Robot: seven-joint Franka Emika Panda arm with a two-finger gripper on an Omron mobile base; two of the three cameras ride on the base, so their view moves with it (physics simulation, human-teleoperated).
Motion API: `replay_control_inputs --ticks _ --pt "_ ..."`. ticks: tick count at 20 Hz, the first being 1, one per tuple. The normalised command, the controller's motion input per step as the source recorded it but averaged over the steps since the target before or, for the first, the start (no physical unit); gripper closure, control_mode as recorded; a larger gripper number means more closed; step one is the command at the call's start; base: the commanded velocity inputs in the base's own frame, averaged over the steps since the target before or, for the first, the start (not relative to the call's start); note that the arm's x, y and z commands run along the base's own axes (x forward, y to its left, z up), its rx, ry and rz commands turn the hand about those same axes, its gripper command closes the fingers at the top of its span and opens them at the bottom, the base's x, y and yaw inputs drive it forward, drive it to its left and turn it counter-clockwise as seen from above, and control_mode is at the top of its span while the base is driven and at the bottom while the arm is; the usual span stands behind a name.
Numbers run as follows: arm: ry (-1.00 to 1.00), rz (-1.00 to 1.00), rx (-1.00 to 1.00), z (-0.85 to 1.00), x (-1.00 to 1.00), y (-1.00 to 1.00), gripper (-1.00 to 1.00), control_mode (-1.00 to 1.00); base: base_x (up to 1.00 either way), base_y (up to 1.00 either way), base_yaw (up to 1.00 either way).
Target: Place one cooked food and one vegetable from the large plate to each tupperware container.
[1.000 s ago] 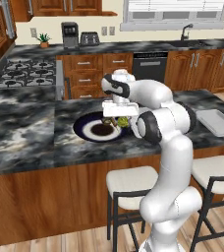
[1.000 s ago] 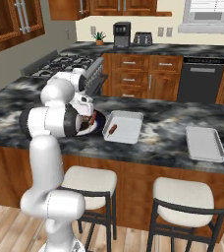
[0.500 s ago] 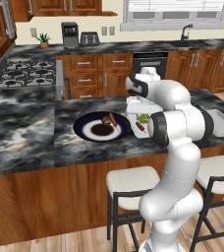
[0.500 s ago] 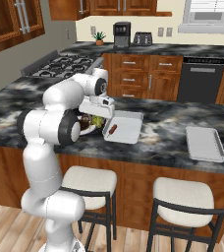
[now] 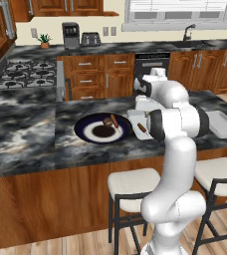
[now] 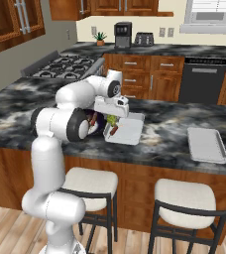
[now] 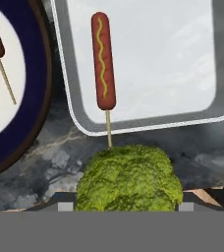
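My gripper (image 7: pixel 126 206) grasps a green broccoli floret (image 7: pixel 128 179) just beside the nearer tupperware container (image 7: pixel 182 69), where a corn dog (image 7: pixel 103 61) lies.

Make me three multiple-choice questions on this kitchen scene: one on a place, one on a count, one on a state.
1. Where does the corn dog with mustard lie?
A on the stove
B in the near tupperware container
C on a stool

2. How many tupperware containers stand on the counter?
A two
B four
C none

3. What does the claw hold?
A nothing
B a cup
C the green leafy vegetable

Answers: 1 B, it rests inside the rim; 2 A, the second sits farther right; 3 C, it sits between the tips.
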Motion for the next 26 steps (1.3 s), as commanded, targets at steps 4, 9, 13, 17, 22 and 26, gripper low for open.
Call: replay_control_inputs --ticks 4,9,13,17,22,26 --pt "-0.01 0.0 -0.01 -0.31 0.67 -0.09 1.0 -1.0 0.0 0.0 0.0" --pt "-0.05 -0.05 -0.03 -0.63 0.32 -0.01 1.0 -1.0 0.0 0.0 0.0" --pt "-0.09 -0.1 -0.01 -0.74 0.01 -0.15 1.0 -1.0 0.0 0.0 0.0" --pt "-0.13 -0.11 0.0 -0.73 0.08 0.0 1.0 -1.0 0.0 0.0 0.0" --pt "-0.22 -0.03 0.01 -0.47 0.44 -0.02 1.0 -1.0 0.0 0.0 0.0" --pt "-0.18 -0.02 0.0 -0.47 0.34 0.0 1.0 -1.0 0.0 0.0 0.0"
